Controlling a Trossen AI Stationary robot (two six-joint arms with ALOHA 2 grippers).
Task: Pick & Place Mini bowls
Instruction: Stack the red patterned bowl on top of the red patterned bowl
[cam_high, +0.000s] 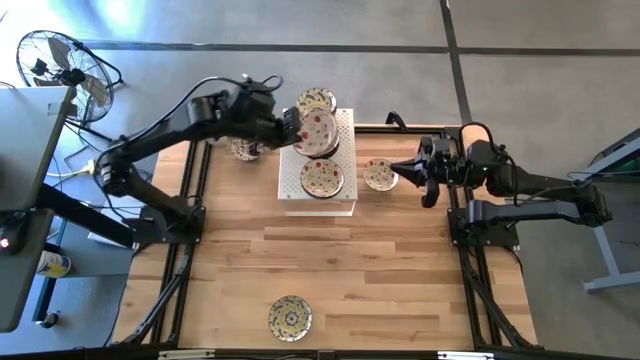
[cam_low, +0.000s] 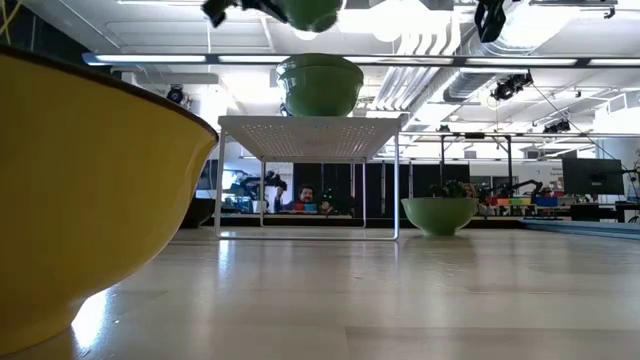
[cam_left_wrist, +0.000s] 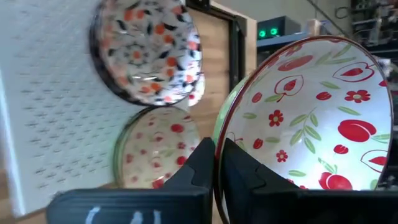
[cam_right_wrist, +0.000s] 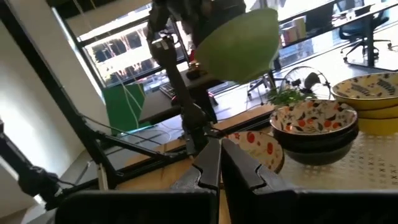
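Left end effector (cam_left_wrist: 217, 168): pinching a bowl (cam_left_wrist: 305, 118) by its rim, raised over the white block (cam_high: 318, 160).
Right end effector (cam_high: 396, 172): pressed together, empty, hovering beside the block.

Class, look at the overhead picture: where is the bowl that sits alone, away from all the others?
In the high view the lone bowl rests on the table's near edge, slightly left of centre, far from the white perforated stand and both arms.
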